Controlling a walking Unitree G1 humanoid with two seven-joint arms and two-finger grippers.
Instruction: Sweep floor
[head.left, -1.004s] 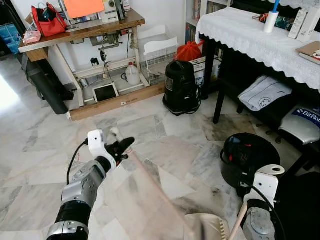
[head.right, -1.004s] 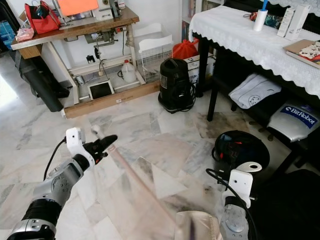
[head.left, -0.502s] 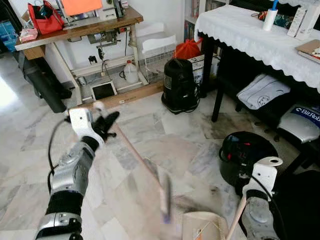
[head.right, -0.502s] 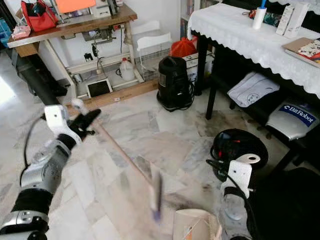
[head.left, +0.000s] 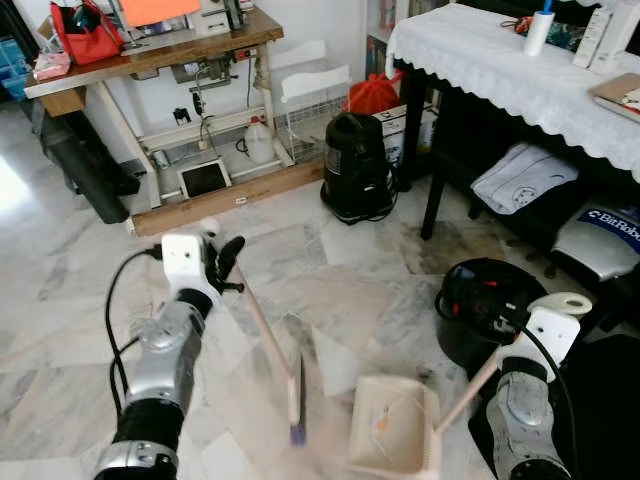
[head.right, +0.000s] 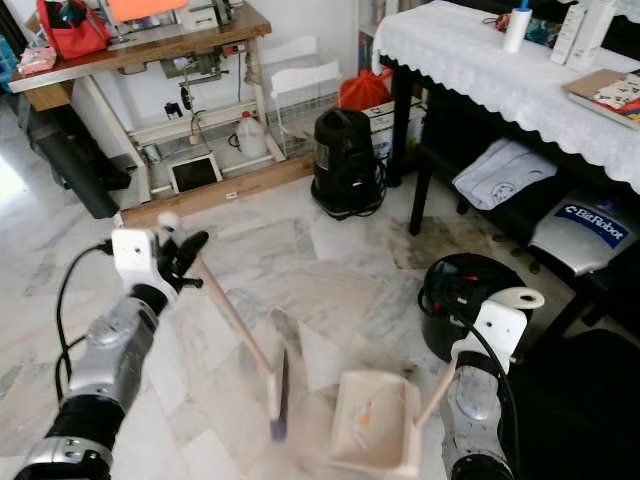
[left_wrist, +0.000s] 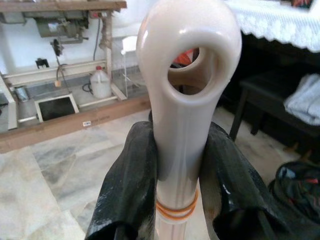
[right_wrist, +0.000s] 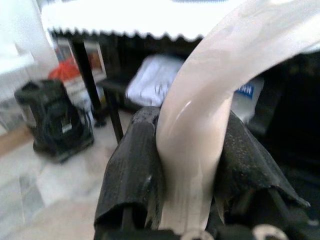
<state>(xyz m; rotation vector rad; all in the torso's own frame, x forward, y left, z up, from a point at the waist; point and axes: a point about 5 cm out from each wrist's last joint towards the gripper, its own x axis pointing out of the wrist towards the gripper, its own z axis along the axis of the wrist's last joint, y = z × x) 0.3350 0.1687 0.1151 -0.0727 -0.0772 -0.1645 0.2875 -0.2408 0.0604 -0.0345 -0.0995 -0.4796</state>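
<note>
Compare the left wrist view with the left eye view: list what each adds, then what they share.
Left wrist view adds: the hanging hole at the broom handle's end, orange bands around the handle, and both fingers pressed against it.

Left eye view adds: the broom head on the floor, the dustpan beside it, the right arm, and a black vacuum.

Shared: the left gripper shut on the broom, the wooden table, and the white jug beneath it.

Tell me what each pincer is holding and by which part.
The left pincer grips the broom near the looped top end of its handle. The right pincer grips the dustpan by its long handle.
</note>
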